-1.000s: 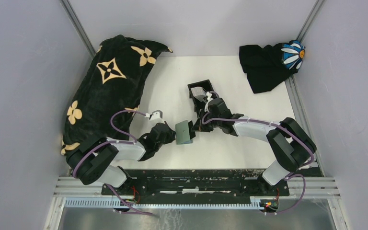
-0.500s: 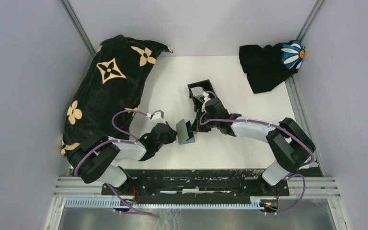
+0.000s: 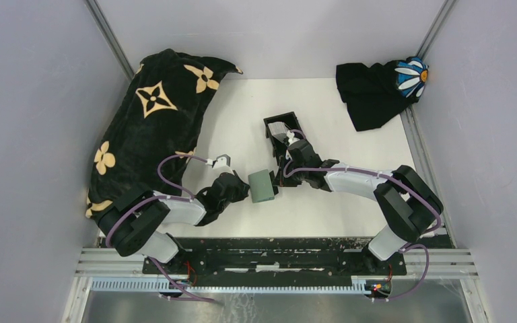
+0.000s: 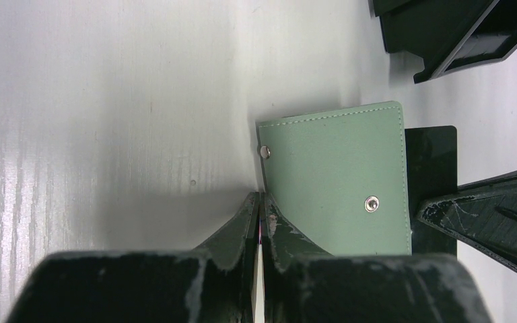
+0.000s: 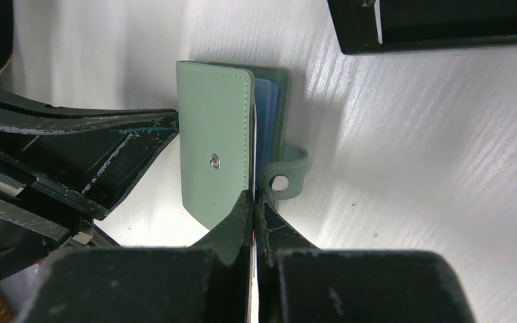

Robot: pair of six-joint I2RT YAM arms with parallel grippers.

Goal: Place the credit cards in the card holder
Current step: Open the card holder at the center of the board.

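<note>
Just beside the black box, your left pincer [image 4: 260, 202] pinches the green wallet [image 3: 263, 186] and your right pincer a black card.

White table [image 3: 323, 208] between plain grey walls [image 3: 33, 101]

High rear overhead view; both wrist cameras close, downward, apparently over one green wallet [image 4: 336, 178].
</note>
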